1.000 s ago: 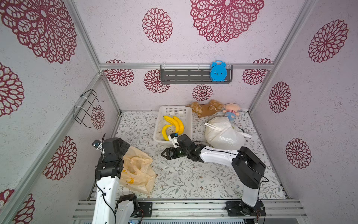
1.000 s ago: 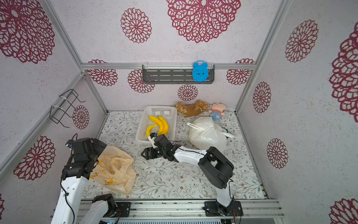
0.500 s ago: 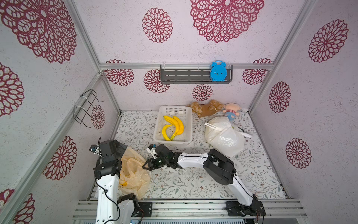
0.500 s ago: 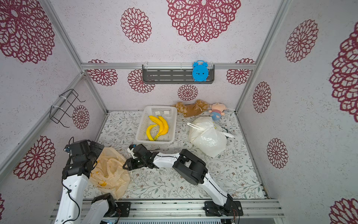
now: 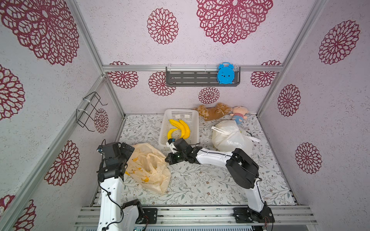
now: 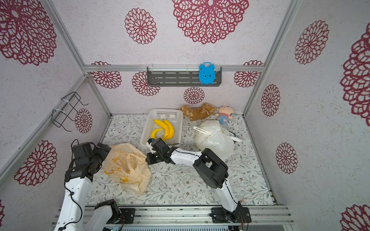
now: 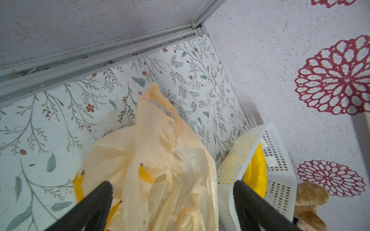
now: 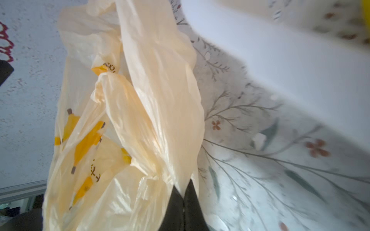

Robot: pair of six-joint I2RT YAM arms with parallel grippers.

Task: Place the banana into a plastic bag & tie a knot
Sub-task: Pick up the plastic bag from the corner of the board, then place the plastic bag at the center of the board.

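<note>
The right pincer (image 8: 183, 193) pinches the yellow bag (image 8: 140, 120), lettering illegible.

the banana (image 5: 179, 128) bunch, bright yellow and curved, lies in the white basket (image 5: 195, 128) at the back of the surface (image 5: 200, 180). the plastic bag (image 5: 149, 168) (pale yellow, see-through, printed with small bananas) slumps crumpled at the front left, one edge pinched in the right claw (image 8: 183, 195).

Both top views are bright, evenly lit and sharp, with only soft shadows on the floral mat (image 5: 200, 180). The wall flowers (image 5: 40, 30) stretch wide toward the picture corners. The left wrist view is crisp. The right wrist view is smeared, with the white basket (image 8: 280, 66) and the mat blurred, while the plastic bag (image 8: 144, 112) shows a pale, glossy sheen.
</note>
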